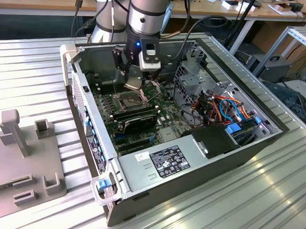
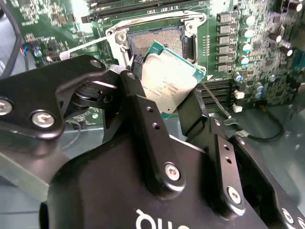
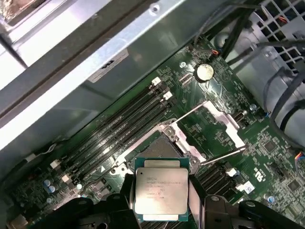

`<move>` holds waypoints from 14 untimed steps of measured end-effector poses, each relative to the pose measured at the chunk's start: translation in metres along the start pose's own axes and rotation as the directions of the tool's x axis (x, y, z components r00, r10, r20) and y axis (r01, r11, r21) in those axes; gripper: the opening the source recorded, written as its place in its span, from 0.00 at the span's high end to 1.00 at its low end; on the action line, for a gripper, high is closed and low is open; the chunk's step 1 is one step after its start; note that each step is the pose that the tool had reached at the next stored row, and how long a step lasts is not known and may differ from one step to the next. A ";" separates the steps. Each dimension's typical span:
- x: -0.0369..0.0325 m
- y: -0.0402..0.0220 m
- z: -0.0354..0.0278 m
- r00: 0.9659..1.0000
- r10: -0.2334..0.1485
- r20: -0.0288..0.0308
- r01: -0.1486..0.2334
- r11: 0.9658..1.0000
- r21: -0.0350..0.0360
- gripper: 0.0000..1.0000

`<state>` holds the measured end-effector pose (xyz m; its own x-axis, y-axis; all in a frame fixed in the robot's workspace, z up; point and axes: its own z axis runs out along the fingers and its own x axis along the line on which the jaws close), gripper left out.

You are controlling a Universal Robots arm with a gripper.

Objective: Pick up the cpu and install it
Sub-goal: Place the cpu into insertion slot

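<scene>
- First wrist view: end effector (image 3: 161,196) grips the cpu (image 3: 159,183) by two opposite edges.
- Open socket (image 3: 164,149) lies just beside and below it, not touching.

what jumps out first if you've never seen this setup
The silver-topped cpu, pinched in the tool, hangs over the open socket on the green motherboard. In the exterior view, the arm reaches down into an open computer case lying on a ribbed metal table.
</scene>
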<state>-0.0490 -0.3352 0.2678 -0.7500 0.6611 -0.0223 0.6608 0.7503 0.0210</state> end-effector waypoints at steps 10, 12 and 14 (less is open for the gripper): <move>0.0001 0.0000 0.0021 0.969 0.248 0.006 -0.248 0.969 0.005 0.45; 0.0001 -0.0001 0.0026 0.957 0.291 0.007 -0.291 0.957 0.006 0.45; 0.0001 -0.0001 0.0031 0.944 0.329 0.008 -0.329 0.944 0.006 0.45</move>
<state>-0.0490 -0.3352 0.2647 -0.4910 0.8709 -0.0223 0.8707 0.4914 0.0210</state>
